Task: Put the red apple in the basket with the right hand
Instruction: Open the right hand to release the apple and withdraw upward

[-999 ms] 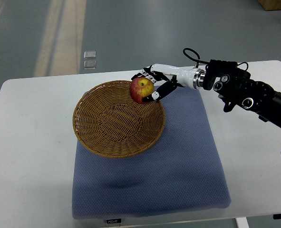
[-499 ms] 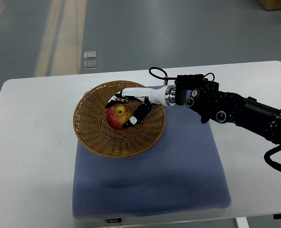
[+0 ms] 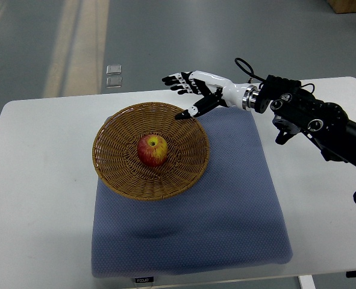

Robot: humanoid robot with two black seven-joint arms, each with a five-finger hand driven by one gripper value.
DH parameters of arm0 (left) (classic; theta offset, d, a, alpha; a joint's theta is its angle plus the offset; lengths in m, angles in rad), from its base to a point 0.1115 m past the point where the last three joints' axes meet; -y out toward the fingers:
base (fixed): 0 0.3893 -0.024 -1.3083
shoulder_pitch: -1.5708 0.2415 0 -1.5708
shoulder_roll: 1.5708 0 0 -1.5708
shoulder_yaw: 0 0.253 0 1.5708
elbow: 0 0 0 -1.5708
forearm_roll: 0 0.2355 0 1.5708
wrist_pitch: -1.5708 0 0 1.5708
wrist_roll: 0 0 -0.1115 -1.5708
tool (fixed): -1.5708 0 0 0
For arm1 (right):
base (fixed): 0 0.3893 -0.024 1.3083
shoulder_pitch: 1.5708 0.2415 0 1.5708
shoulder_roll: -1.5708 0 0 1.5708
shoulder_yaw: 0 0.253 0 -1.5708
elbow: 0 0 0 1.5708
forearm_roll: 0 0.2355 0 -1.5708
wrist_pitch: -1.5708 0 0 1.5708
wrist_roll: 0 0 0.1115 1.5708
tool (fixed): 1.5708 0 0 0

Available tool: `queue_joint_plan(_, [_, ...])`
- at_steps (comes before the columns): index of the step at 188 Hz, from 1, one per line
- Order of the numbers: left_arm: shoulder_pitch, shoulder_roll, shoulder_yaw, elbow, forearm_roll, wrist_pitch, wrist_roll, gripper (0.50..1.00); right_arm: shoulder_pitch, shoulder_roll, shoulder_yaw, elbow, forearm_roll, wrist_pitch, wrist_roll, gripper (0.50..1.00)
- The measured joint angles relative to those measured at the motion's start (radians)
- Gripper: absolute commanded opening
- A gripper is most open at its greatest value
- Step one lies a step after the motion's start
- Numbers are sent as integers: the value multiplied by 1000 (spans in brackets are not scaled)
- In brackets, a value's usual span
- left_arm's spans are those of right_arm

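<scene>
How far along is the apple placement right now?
Done: the red-and-yellow apple lies inside the round woven wicker basket on the blue mat. In hand: nothing; the right hand is open, fingers spread, above the basket's far rim, apart from the apple. Left: only retracting the arm, it seems.

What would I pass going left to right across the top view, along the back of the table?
Bare white table → wicker basket → red apple inside it → the open right hand → the black arm.
</scene>
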Motion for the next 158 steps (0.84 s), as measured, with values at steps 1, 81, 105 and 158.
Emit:
queue_joint_plan(1, [0,0,0,0,0,0,0,1000,-2,-2,2,-1,7,0,0,915])
queue_joint_plan(81, [1,0,0,0,0,0,0,1000,-158,-87,69,-113,572,-101,-3,915])
queue_joint_plan(105, [0,0,-1,0,0,0,0,1000,-194,-101,71,-114,669,-118,-12,917])
queue_joint_plan(158, [0,0,-2,-1,0,1,0,1000,-255,-103,127,-106,776,-101,-12,924])
